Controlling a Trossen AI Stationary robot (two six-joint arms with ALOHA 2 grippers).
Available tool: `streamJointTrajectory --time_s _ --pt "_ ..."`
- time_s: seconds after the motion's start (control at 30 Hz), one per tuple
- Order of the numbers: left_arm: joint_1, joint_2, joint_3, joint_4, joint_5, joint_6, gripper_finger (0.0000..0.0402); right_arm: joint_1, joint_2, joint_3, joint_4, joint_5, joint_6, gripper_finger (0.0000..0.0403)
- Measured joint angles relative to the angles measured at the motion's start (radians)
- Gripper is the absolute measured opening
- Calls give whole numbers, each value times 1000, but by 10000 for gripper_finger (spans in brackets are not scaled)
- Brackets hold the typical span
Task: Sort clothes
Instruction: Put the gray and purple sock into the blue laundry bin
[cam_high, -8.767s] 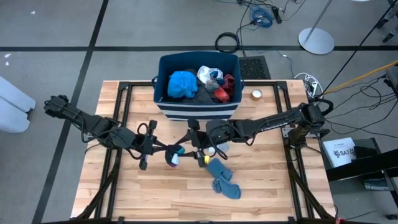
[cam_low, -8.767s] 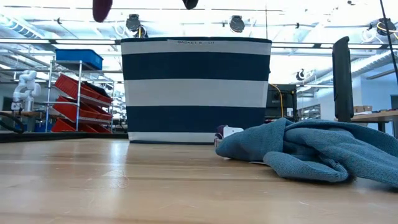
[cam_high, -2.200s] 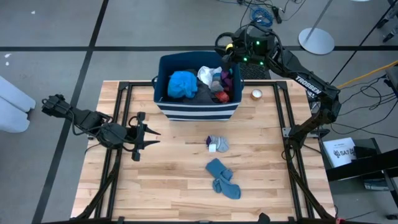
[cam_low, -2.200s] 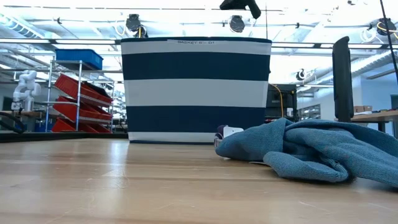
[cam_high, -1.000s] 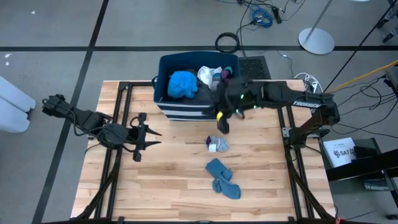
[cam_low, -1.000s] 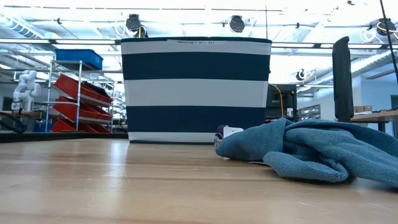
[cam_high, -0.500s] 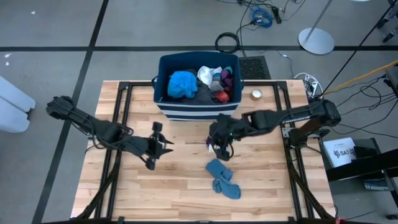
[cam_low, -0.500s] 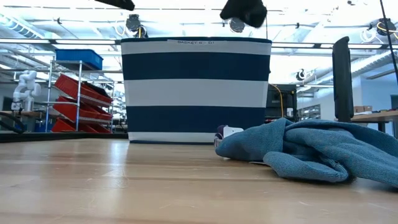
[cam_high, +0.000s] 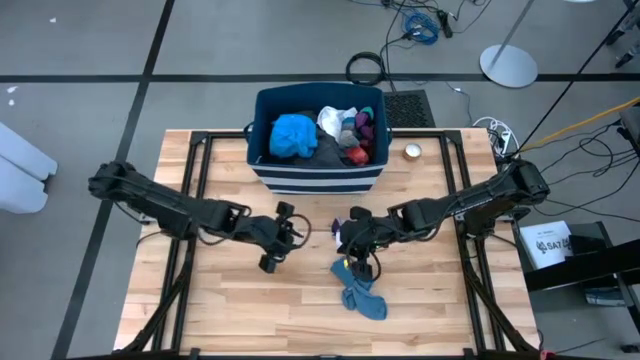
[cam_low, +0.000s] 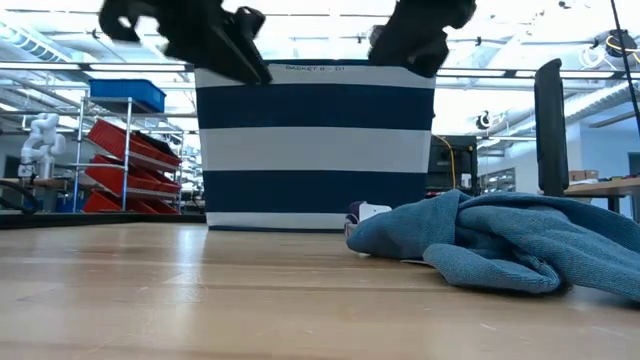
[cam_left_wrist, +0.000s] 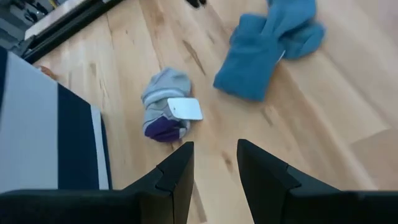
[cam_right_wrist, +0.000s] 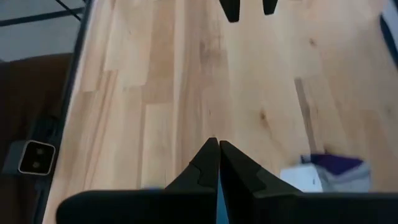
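Note:
Two lots of clothes lie on the table. One is a small grey, white and purple sock bundle (cam_left_wrist: 168, 113) (cam_right_wrist: 328, 172). The other is a pair of blue socks (cam_high: 358, 290) (cam_left_wrist: 268, 50) nearer the front edge. More clothes fill the striped bin (cam_high: 318, 172): a bright blue top (cam_high: 293, 135), a white piece (cam_high: 335, 120), a red piece (cam_high: 361, 151). My left gripper (cam_left_wrist: 214, 163) (cam_high: 293, 235) hovers open, left of the bundle, fingers pointing toward it. My right gripper (cam_right_wrist: 215, 149) (cam_high: 345, 243) is shut and holds nothing, hovering right by the bundle and facing my left gripper.
The dark blue and white bin (cam_low: 315, 145) stands at the table's far middle. A small round object (cam_high: 412, 152) lies right of it. Bare wood (cam_high: 240, 310) spreads over the near left of the table. Black frame rails (cam_high: 190, 250) run along both sides.
My right gripper, shut, has come away from the bin's front toward the near edge and down, to the sock bundle. My left gripper has reached toward the table's right, closing in on the bundle from the left. The clothes on the table have not moved.

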Motion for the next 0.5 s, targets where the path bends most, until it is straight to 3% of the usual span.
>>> streamJointTrajectory --time_s 0.33,0.5 --pt "55 246 0 279 4 172 132 20 0 -31 -68 5 119 0" --pt "80 375 0 432 -13 278 132 44 0 -32 -112 73 164 0"
